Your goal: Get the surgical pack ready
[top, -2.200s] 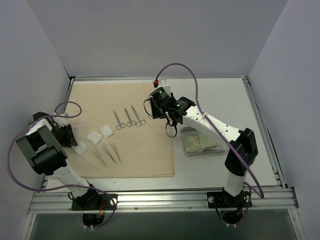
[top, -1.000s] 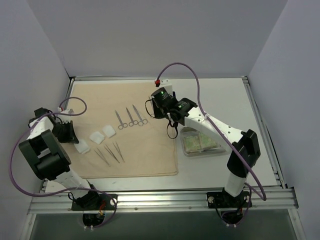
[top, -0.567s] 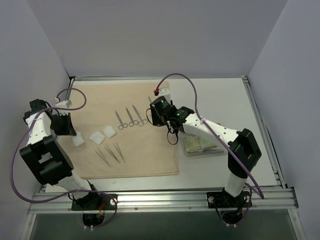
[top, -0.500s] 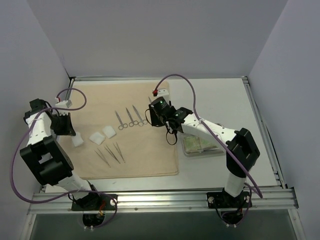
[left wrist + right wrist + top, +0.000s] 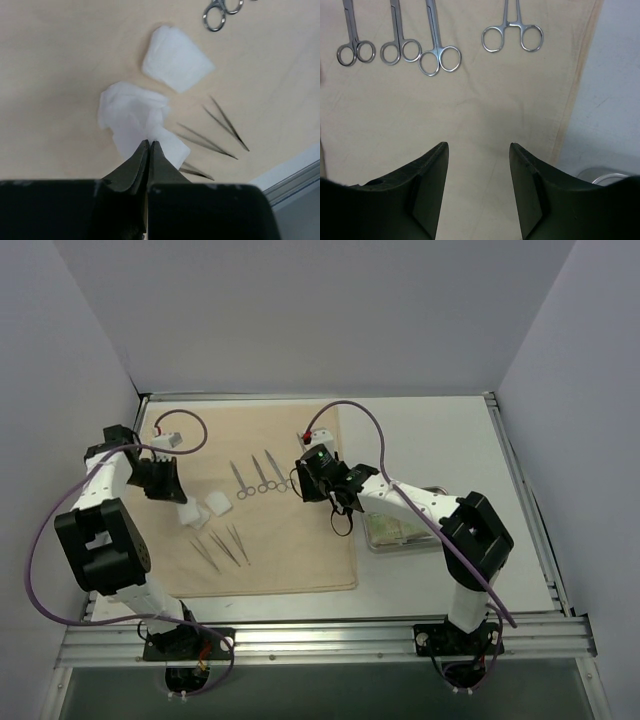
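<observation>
The white table (image 5: 450, 440) carries a large beige cloth (image 5: 290, 540) spread flat over its left half. A small shiny rectangular steel tray (image 5: 400, 546) sits off the cloth, just beside its right edge, with pale green packets (image 5: 398, 528) inside. The right tool (image 5: 477, 147) hangs spread and empty above bare cloth, near four steel ring-handled instruments (image 5: 435, 30) lying in a row. The left tool (image 5: 149, 146) is pressed together and appears to pinch a fold of a rumpled white gauze square (image 5: 127, 107). That square lies just beside a flat white gauze square (image 5: 177, 57) and close to three thin steel tweezers (image 5: 232, 132). The pack is laid out, not yet bundled. So thin a pinch could slip and drop the square askew, or trailing gauze could brush the tweezers and skew them. The right tool, if lowered carelessly, could snag the cloth and shift everything on it.
</observation>
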Robot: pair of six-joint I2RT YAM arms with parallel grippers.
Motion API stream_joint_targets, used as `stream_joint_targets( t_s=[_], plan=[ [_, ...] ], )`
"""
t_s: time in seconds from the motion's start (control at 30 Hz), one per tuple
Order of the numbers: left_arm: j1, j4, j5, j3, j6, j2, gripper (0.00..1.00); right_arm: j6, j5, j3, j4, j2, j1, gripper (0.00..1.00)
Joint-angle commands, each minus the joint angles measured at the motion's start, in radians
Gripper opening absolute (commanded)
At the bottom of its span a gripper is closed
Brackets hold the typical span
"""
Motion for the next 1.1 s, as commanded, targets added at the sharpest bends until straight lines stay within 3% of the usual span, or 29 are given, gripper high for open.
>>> stream_joint_targets(
  t_s=[0.0, 0.3, 0.37, 0.67, 0.83, 1.07],
  plan=[
    [-0.033, 0.028, 0.105, 0.03, -0.056, 0.038, 0.02, 0.003, -0.019, -0.012, 0.04, -0.008, 0.003, 0.48],
    [-0.021, 0.151, 0.142, -0.023, -0.168, 0.124, 0.02, -0.003, -0.041, -0.009, 0.034, 0.005, 0.005, 0.48],
    [0.005, 0.168, 0.224, -0.024, -0.178, 0.099, 0.02, -0.006, -0.044, 0.001, 0.028, 0.006, 0.005, 0.48],
    [0.013, 0.048, 0.166, 0.019, -0.156, -0.048, 0.02, -0.006, -0.044, 0.031, 0.004, 0.014, 0.005, 0.48],
    [0.002, 0.019, 0.257, 0.01, -0.13, -0.118, 0.02, -0.012, -0.035, 0.045, -0.024, 0.006, 0.006, 0.48],
    [0.001, 0.025, 0.341, 0.004, -0.125, -0.04, 0.02, -0.007, -0.016, 0.053, -0.048, -0.008, 0.006, 0.48]
  ],
)
